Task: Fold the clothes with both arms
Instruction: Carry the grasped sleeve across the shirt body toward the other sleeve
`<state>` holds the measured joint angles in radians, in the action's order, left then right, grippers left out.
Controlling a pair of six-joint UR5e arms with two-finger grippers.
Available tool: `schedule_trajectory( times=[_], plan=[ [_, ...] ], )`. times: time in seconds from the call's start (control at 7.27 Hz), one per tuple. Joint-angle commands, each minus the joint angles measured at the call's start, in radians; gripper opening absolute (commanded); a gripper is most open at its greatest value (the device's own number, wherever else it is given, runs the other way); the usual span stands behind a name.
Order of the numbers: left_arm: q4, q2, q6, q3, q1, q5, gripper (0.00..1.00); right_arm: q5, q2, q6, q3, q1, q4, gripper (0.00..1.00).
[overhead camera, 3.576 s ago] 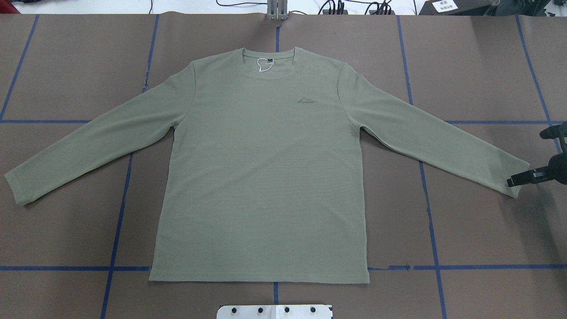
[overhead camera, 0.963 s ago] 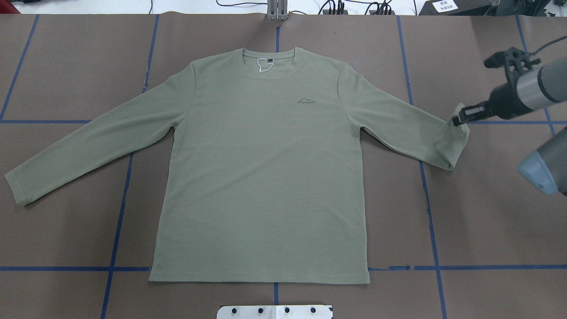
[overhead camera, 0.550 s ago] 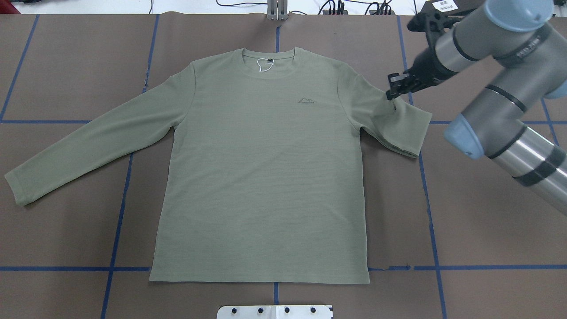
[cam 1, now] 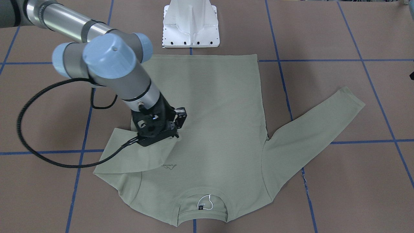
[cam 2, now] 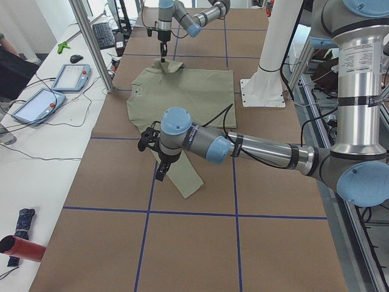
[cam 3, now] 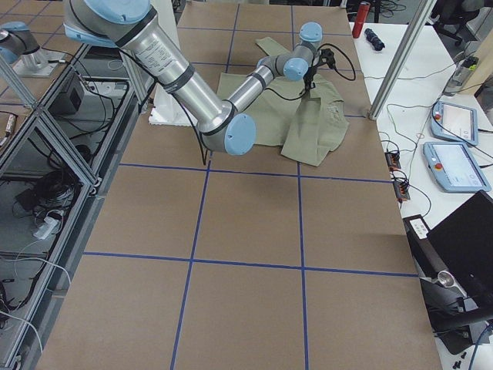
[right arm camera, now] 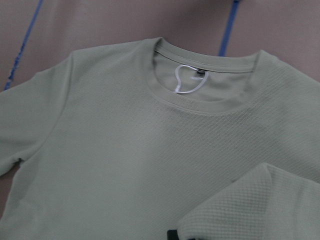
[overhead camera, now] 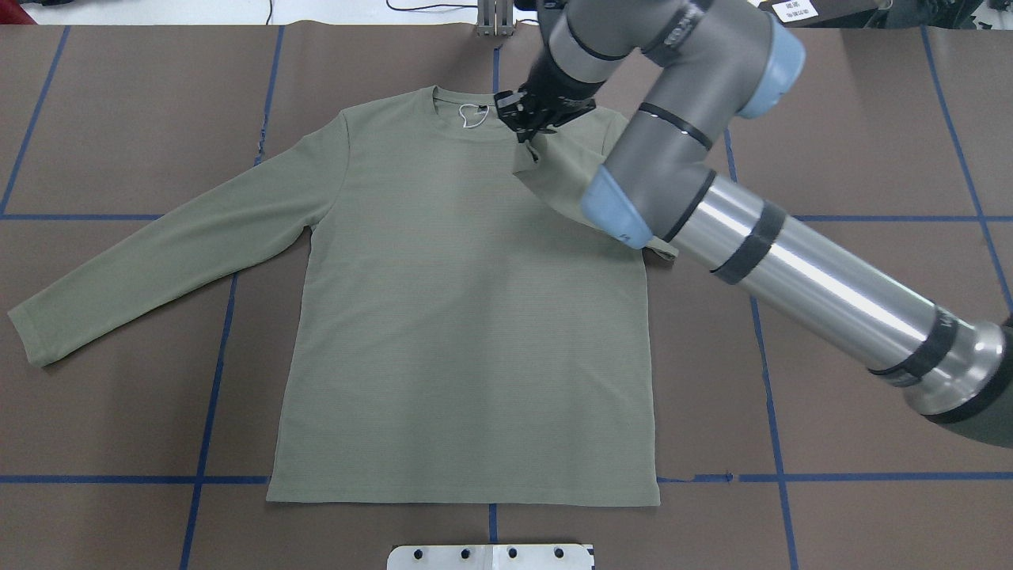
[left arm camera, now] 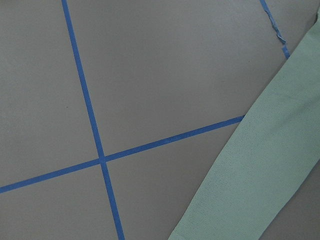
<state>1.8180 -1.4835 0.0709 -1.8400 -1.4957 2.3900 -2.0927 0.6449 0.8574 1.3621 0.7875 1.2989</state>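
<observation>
The pale sage-green shirt (overhead camera: 475, 317) lies flat, front up, collar (overhead camera: 475, 131) at the far side. My right gripper (overhead camera: 524, 131) is shut on the right sleeve's cuff (overhead camera: 532, 154), held well above the chest beside the collar, so the sleeve lies doubled back over the right shoulder. From the front the same gripper (cam 1: 174, 134) holds the cuff over the chest. The right wrist view shows the neck label (right arm camera: 187, 80) and the raised cuff (right arm camera: 250, 205). The left sleeve (overhead camera: 158, 245) lies stretched out. My left gripper (cam 2: 160, 173) hovers by its cuff; I cannot tell if it is open.
The brown table cover carries blue tape lines (overhead camera: 210, 396). The white pedestal base (cam 1: 190, 26) stands at the robot's edge by the shirt's hem. Two tablets (cam 2: 67, 76) and a metal post (cam 2: 91, 42) sit along the far side.
My right gripper took the right cuff at the table's right and carried it up and left across the shirt to the collar. The sleeve now lies doubled over and covers the logo from overhead.
</observation>
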Motion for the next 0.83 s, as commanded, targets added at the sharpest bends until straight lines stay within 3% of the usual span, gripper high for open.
schedule_trajectory(
  times=[0.0, 0.28, 0.55, 0.69],
  plan=[
    [-0.002, 0.000, 0.001, 0.008, 0.000, 0.000, 1.00, 0.123, -0.163, 0.011, -0.130, -0.111, -0.003, 0.00],
    [0.000, 0.002, 0.000, 0.019, 0.000, 0.001, 1.00, 0.248, -0.249, 0.009, -0.259, -0.201, -0.009, 0.00],
    [0.000, 0.002, 0.000, 0.019, 0.000, 0.000, 1.00, 0.286, -0.296, 0.009, -0.306, -0.237, -0.013, 0.00],
    [0.004, 0.012, 0.000, 0.019, 0.000, 0.000, 1.00, 0.313, -0.341, 0.009, -0.381, -0.260, -0.068, 0.00]
  ],
)
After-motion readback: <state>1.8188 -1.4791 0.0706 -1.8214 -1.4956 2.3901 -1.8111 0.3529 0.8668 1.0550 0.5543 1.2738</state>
